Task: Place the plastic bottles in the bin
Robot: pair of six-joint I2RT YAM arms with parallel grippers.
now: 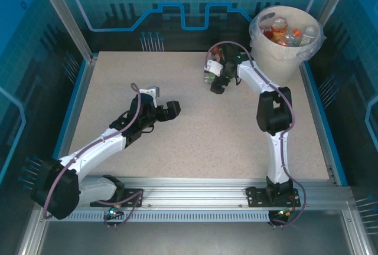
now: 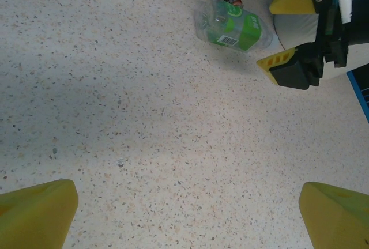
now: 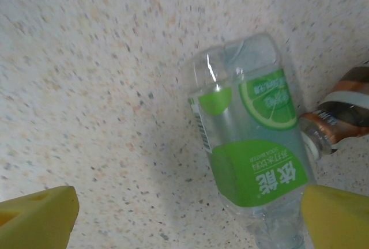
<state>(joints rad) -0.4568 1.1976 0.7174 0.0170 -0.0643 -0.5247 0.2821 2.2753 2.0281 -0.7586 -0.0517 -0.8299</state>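
Observation:
A clear plastic bottle with a green label (image 3: 253,151) lies on its side on the speckled table. A brown-labelled bottle (image 3: 340,113) lies just beyond it, mouth towards it. My right gripper (image 3: 187,217) hovers open over the green bottle, which lies nearer the right finger. From above, the right gripper (image 1: 217,78) is left of the cream-white bin (image 1: 283,60), which holds several bottles (image 1: 286,33). My left gripper (image 1: 171,109) stands open over bare table at mid-left, holding nothing. Its wrist view shows the green bottle (image 2: 233,27) and the right gripper's yellow fingers (image 2: 277,64) ahead.
The bin stands in the far right corner, lined with a clear bag over its rim (image 1: 260,22). Blue-edged walls and metal posts (image 1: 65,16) frame the table (image 1: 195,143). A metal rail (image 1: 201,193) runs along the near edge.

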